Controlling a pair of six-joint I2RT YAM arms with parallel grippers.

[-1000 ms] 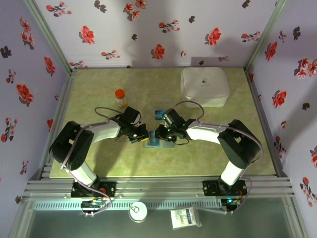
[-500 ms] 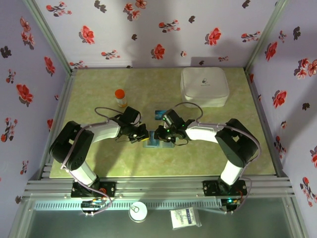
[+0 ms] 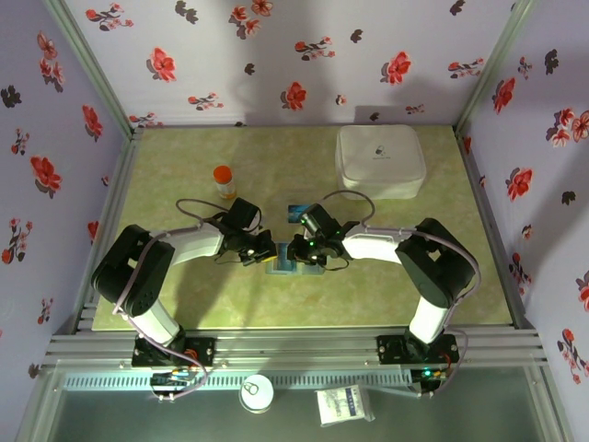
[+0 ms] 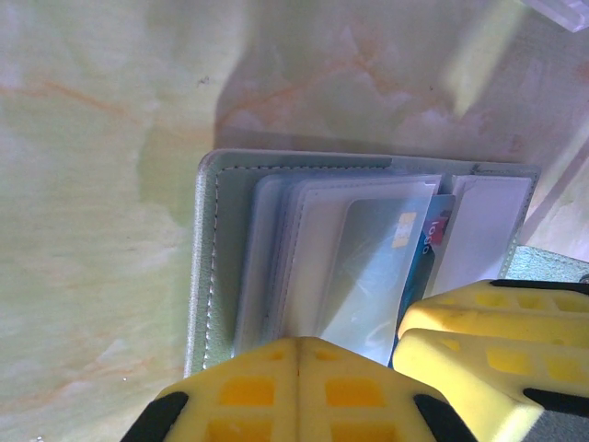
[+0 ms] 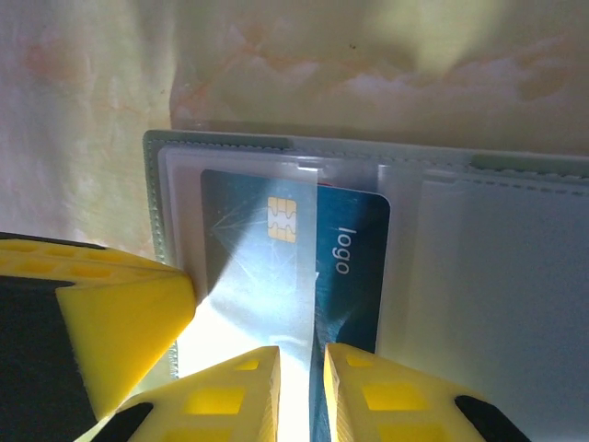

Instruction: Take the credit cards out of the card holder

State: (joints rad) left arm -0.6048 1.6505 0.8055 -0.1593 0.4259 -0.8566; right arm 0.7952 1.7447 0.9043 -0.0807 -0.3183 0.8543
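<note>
Since the holder (image 3: 282,267) lay open and flat on the desk (image 3: 184,175), squarely between my two end effectors, I judged this a job for fingertips, not force. The left end effector (image 4: 296,391) was pressed together, its tips over the holder's near edge; I took that for pinning it down. The right end effector (image 5: 302,391) sat just beside the left, its fingers a bare slit apart. I could not tell whether it pinched the card (image 5: 354,244), the sleeve (image 5: 258,276) or nothing.

The blue card lay just ahead of the right tips, its chip half under the clear sleeve and the half marked "logo" bare.

I reckoned the card was light, stiff, thin and glossy, so it would slip from a loose pinch but would not bend or break easily. The sleeve looked soft and likely to cling and drag along. The holder seemed light enough to lift with the card unless held down. My choice of hold was the bare half beyond the sleeve's edge, at the end nearest the right tips, taken across its thickness and drawn back towards the end effector.
</note>
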